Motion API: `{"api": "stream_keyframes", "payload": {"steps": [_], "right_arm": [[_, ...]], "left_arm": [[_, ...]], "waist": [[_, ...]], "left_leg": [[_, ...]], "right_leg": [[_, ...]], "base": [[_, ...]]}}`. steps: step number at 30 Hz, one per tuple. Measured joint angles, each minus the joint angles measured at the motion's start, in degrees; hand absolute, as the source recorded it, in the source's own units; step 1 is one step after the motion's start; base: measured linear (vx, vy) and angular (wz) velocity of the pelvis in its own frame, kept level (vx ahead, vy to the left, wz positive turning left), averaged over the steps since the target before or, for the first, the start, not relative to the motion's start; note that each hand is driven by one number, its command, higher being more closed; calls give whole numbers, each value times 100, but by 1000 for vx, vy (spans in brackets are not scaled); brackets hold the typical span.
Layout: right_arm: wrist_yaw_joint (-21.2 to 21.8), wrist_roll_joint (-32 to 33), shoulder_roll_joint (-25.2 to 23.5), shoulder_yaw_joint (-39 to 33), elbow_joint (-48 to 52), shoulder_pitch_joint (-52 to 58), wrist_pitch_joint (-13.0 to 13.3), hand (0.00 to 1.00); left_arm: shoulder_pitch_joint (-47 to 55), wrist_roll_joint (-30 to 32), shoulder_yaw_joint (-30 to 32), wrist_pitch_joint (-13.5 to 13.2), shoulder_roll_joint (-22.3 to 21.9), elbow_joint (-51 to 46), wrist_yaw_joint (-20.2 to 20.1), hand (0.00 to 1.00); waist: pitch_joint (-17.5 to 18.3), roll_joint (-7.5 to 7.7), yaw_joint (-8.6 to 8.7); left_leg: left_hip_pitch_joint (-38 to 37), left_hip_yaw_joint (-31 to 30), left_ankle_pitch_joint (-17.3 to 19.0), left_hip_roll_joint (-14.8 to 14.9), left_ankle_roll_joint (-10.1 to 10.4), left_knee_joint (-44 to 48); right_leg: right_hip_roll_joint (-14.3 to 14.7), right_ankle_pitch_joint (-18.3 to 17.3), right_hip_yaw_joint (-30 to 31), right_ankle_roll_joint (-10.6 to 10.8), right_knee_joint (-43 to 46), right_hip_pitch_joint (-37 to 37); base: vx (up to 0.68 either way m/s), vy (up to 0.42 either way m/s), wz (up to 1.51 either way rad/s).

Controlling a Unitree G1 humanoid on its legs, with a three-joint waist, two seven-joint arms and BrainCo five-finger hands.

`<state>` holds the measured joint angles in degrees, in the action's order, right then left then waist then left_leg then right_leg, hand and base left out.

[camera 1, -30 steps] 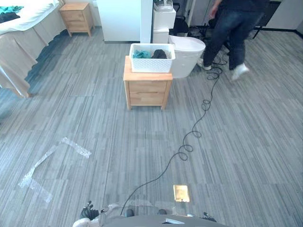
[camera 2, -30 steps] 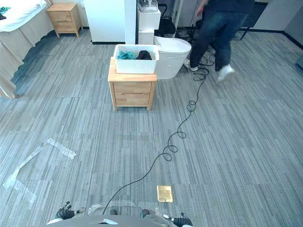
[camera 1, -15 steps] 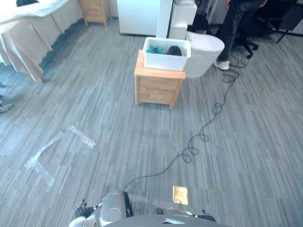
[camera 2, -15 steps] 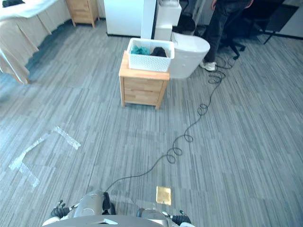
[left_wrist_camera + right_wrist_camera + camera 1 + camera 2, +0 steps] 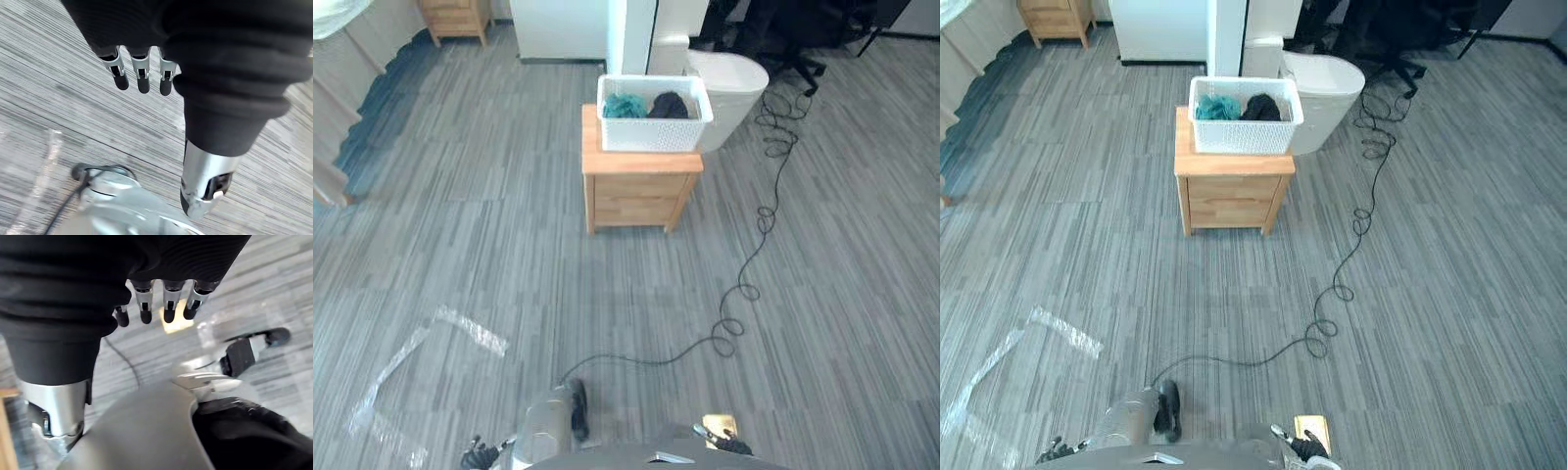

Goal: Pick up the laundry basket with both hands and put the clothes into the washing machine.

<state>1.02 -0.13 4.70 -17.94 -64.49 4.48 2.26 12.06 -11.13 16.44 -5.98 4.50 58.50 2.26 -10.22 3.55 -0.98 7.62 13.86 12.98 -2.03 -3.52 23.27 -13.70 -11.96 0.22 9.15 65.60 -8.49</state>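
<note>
The laundry basket (image 5: 654, 135) stands straight ahead, long side across, well apart from the left robot hand (image 5: 142, 81) and right robot hand (image 5: 168, 309), both released; neither seems nearer.

White lattice laundry basket (image 5: 654, 125), teal cloth (image 5: 625, 106), black cloth (image 5: 669, 104), pale wooden nightstand (image 5: 636, 186), grey striped floor (image 5: 489, 245)
</note>
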Motion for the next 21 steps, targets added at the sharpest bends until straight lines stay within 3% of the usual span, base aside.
{"api": "stream_keyframes", "payload": {"steps": [2,4,5,7,8,9,10,11,12,14,15,16,17,18,19,21], "right_arm": [[-2,-2,62,199,142,-19,7,0],[-7,9,91,222,341,-70,12,0],[-14,43,116,229,435,-106,20,0],[-25,107,206,292,588,-144,34,0],[-31,199,262,342,718,-209,33,0],[-35,206,262,341,733,-181,24,0],[-36,205,231,356,721,-160,11,0],[-37,204,185,378,724,-137,7,0],[-34,200,179,381,727,-141,5,0],[-29,200,230,354,711,-154,23,0],[-26,184,275,321,704,-156,8,0],[-28,130,295,321,706,-159,-7,0],[-32,20,317,336,676,-133,-23,0],[-36,-23,319,344,595,-126,-24,0],[-35,-23,298,384,488,-123,-22,0],[-35,-24,283,408,352,-98,-28,0]], "left_arm": [[-26,-3,-189,0,7,-152,2,0],[-201,-4,-360,-43,34,-190,1,0],[-309,-2,-432,-51,5,-221,2,0],[-499,-1,-592,-68,-57,-223,2,0],[-608,3,-693,-83,-106,-222,2,0],[-649,12,-763,-94,-105,-219,3,0],[-680,21,-761,-103,-96,-165,1,0],[-659,25,-752,-101,-82,-116,2,0],[-660,32,-741,-94,-78,-57,8,0],[-677,89,-742,-92,-222,-44,1,0],[-679,122,-656,-104,-333,-47,-4,0],[-680,123,-390,-115,-443,-102,-13,0],[-674,117,-273,-115,-472,-144,-16,0],[-678,114,-241,-116,-457,-178,-20,0],[-686,117,-251,-152,-426,-257,-22,0],[-687,115,-284,-161,-391,-341,-21,0]], "waist": [[5,-86,27],[-35,-153,131],[-79,-226,189],[-191,-410,237],[-267,-528,255],[-282,-527,269],[-299,-432,260],[-290,-311,255],[-264,-239,255],[-267,-412,274],[-263,-546,276],[-323,-672,282],[-357,-692,248],[-365,-730,207],[-430,-630,174],[-437,-545,161]], "left_leg": [[-667,11,-4,-7,22,-586],[-1116,11,-58,13,52,-1012],[-1334,17,-55,58,77,-1182],[-1606,29,5,206,201,-1371],[-1813,37,80,324,339,-1484],[-1963,43,125,346,463,-1556],[-2203,36,235,329,658,-1602],[-2400,23,323,304,805,-1599],[-2568,7,375,362,894,-1534],[-2444,-34,331,677,974,-839],[-2008,-130,131,1036,1170,239],[-1385,-248,-509,1468,1080,1682],[-977,-292,-857,1825,1022,2728],[-677,-225,-813,2082,983,3566],[-402,-123,-628,2175,897,4079],[-107,137,-420,2136,868,3921]], "right_leg": [[14,-180,-664,-319,26,-379],[53,-500,-1215,-405,-731,-741],[140,-575,-1449,-469,-1547,-944],[311,-352,-1664,-608,-2924,-1173],[427,129,-1662,-611,-3953,-1238],[447,580,-1615,-591,-4716,-1233],[454,1106,-1443,-565,-5407,-1211],[404,1284,-1269,-641,-5507,-1209],[416,1781,-1147,-825,-5124,-1270],[560,1522,-1182,-966,-4407,-1404],[743,1262,-1319,-1060,-4342,-1272],[992,1030,-1426,-1180,-4378,-971],[1173,912,-1449,-1224,-4451,-715],[1314,777,-1447,-1279,-4490,-439],[1379,624,-1411,-1341,-4602,-35],[1399,515,-1343,-1308,-4919,500]], "base": [[560,147,-27],[450,32,-1],[489,-11,2],[465,-35,1],[467,-93,6],[599,-172,7],[522,-196,5],[574,-273,2],[580,-340,8],[554,-374,7],[511,-383,-1],[618,-438,-9],[510,-336,-23],[502,-277,-35],[492,-227,-32],[459,-191,-20]]}}
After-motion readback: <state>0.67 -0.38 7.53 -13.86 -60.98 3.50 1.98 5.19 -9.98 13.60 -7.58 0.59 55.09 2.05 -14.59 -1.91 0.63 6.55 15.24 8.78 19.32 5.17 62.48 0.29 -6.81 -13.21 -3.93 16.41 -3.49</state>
